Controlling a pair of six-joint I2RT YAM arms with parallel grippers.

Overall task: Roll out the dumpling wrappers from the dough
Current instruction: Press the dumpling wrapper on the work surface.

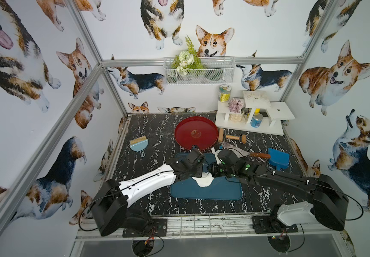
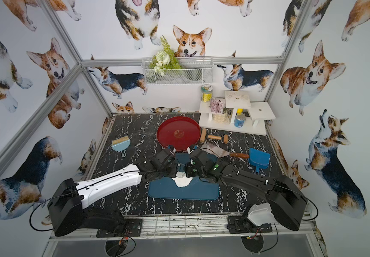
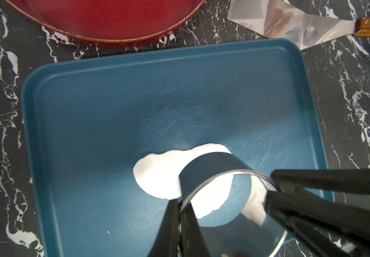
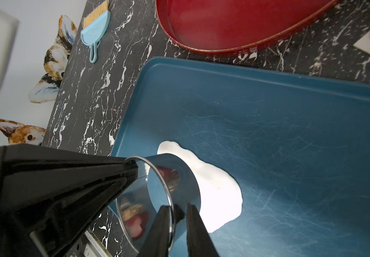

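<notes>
Currently I have the dough (image 3: pixel 157 175) lying as a flat, ragged white sheet about the middle of the blue tray (image 3: pixel 79 111). Its long axis seems to run along the tray's long side, across in front of the arms; I can't fix the heading more closely than that. A shiny metal ring cutter (image 3: pixel 210 166) sits over the sheet's right-hand part, and its wall hides some of the dough.

My left claw (image 3: pixel 180 204) is clamped on the ring's wall, one finger inside and one outside. My right claw (image 4: pixel 178 205) straddles the wall on the opposite side. A sliver of gap shows beside its outer finger, so I read it as slightly apart rather than pinching.

The tray rests on a black, white-veined marble tabletop (image 1: pixel 148 133), just in front of a red plate (image 1: pixel 196 133). A small brush (image 1: pixel 137 143) lies off to the left. A wooden roller (image 1: pixel 235 138), a metal scraper (image 1: pixel 242 152) and a blue dustpan (image 1: pixel 278 159) lie to the right. Corgi-print walls close in the cell, and a white shelf (image 1: pixel 253 118) fills the far right corner.

In both top views the arms cross over the tray, covering much of the ring and part of the sheet. A broad patch of dough (image 1: pixel 204 182) shows there. Reflections on the ring's mirror wall are hard to tell from real dough.
</notes>
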